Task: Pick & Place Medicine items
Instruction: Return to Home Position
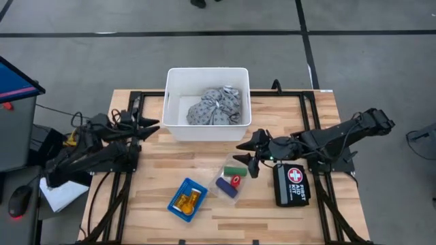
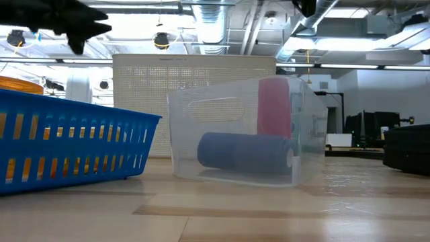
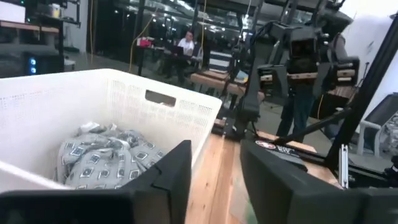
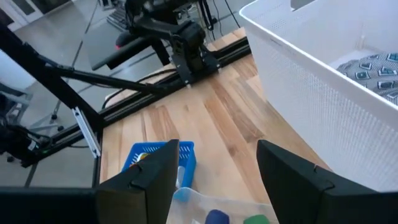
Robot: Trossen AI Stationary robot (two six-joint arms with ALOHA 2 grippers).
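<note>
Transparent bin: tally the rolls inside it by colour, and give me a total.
Small red cylindrical roll: 1
Small green cylindrical roll: 1
Small dark-blue cylindrical roll: 1
Total: 3

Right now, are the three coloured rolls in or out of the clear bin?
In: from above, green roll, red roll and blue roll sit inside the clear bin; left gripper and right gripper hold nothing.

clear bin (image 2: 188, 141): blue roll (image 2: 242, 153) flat, red roll (image 2: 274, 107) upright | blue basket (image 2: 74, 144) left, contents unclear
</note>
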